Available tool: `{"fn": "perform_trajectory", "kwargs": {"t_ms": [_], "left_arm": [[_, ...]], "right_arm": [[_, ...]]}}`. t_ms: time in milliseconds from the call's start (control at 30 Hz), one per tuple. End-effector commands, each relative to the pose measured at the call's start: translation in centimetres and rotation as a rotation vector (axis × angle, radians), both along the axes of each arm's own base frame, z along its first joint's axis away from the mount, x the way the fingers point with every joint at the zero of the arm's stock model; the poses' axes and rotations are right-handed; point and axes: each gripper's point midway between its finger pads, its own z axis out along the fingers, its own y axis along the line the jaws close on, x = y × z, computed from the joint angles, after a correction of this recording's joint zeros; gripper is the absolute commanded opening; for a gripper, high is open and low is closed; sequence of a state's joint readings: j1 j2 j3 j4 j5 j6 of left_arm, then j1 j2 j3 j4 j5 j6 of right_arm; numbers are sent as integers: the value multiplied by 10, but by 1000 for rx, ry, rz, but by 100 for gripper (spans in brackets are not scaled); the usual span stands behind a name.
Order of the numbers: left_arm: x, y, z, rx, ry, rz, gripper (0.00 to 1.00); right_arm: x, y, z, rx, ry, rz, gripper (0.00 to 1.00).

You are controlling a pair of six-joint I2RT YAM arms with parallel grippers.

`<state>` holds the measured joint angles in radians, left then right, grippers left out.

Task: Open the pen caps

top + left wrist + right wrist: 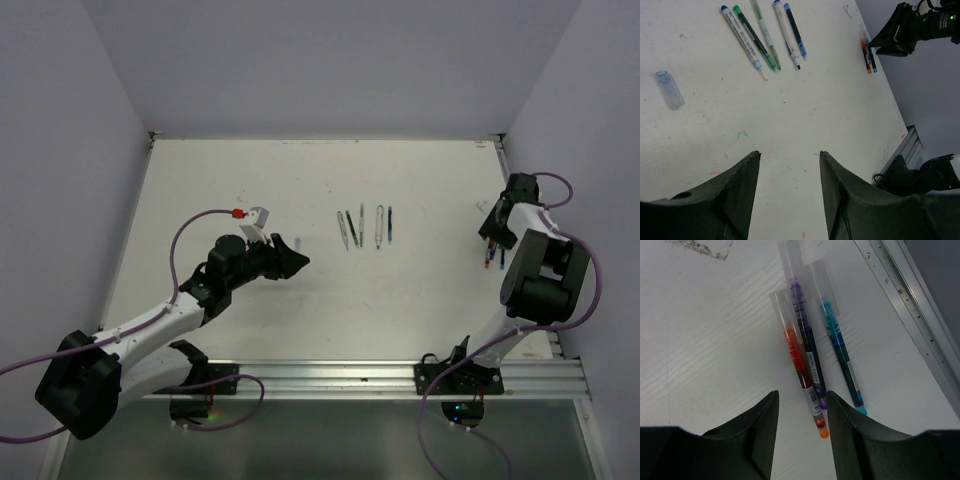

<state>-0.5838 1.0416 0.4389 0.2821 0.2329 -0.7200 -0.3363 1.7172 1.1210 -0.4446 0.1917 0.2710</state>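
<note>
A white table, flecked with ink marks and boxed in by pale lilac walls, carries everything. On the left, the left fingers stand about half spread with nothing between them, held over bare table. A loose clear cap lies ahead and to their left, well apart from them; beyond it a row of five pens lies side by side with writing tips bare, so these look already opened. On the right, the right fingers are likewise part open and empty, poised low over three pens that wear clear pen caps: an orange pen, a purple pen touching it, and a teal pen just beside, near the metal rail at the table's edge. The orange pen's tail sits right at the mouth of the gap, the purple's tail close to the inner face of one finger, and the teal's tail outside it; all three caps point away from the fingers. The step in hand appears to be taking one capped pen. To do it well, come down on the orange barrel near its tail and leave the cap free for the other arm. Since the barrels touch, centre the gap on that one pen so that closing does not also catch the purple pen; then pull the cap straight along the pen's axis, not sideways.
</note>
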Motion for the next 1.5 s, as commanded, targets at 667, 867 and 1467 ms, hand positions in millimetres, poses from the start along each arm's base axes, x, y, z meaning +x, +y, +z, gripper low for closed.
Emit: {"fn": "perform_trajectory", "kwargs": {"t_ms": [667, 867, 1467], "left_arm": [[0, -7, 5, -8, -48, -42, 54], [1, -7, 4, -9, -49, -42, 54], [-2, -8, 5, -20, -53, -53, 55]], "right_arm": [[3, -3, -26, 17, 34, 14, 46], [2, -1, -34, 33, 46, 18, 44], [-2, -3, -18, 2, 30, 12, 43]]}}
